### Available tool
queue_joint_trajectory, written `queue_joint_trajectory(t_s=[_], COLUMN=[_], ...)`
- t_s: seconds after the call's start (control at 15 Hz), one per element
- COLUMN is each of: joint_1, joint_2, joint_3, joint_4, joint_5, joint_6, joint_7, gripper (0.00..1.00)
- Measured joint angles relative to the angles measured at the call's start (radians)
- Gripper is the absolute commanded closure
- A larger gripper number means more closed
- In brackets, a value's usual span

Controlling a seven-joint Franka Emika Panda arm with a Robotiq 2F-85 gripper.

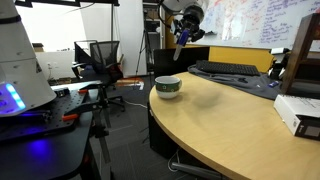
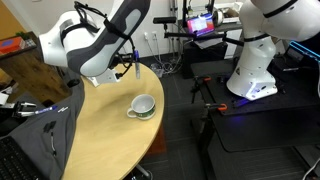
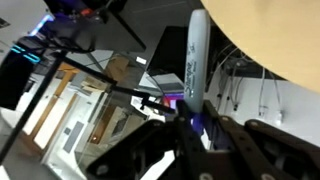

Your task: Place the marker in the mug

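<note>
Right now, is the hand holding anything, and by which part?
The hand grips the marker near one end; the rest of it sticks out free.

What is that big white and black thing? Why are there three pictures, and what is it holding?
That is a robot arm. At its end is a gripper, a kind of hand with two fingers. Two pictures come from cameras standing in the room, looking at the table from different places. The third comes from a small camera on the arm's wrist, so it looks along the gripper. On the table sit a white mug with a green band, a keyboard and a white box. The gripper is up in the air, apart from the mug, pinching a blue marker. The marker is not in the mug yet.
</note>
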Motion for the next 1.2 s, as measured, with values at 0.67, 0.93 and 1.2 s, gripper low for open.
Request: queue_joint_trajectory(t_s=[0.67, 0.93, 1.2], joint_1=[-0.020, -0.022, -0.018], joint_2=[0.100, 0.100, 0.121], joint_3=[0.038, 0.043, 0.089], joint_4=[0.112, 0.113, 0.114], joint_5=[-0.116, -0.116, -0.113], joint_6=[-0.164, -0.165, -0.237], joint_7=[0.108, 0.108, 0.188], gripper=[0.78, 0.95, 0.95])
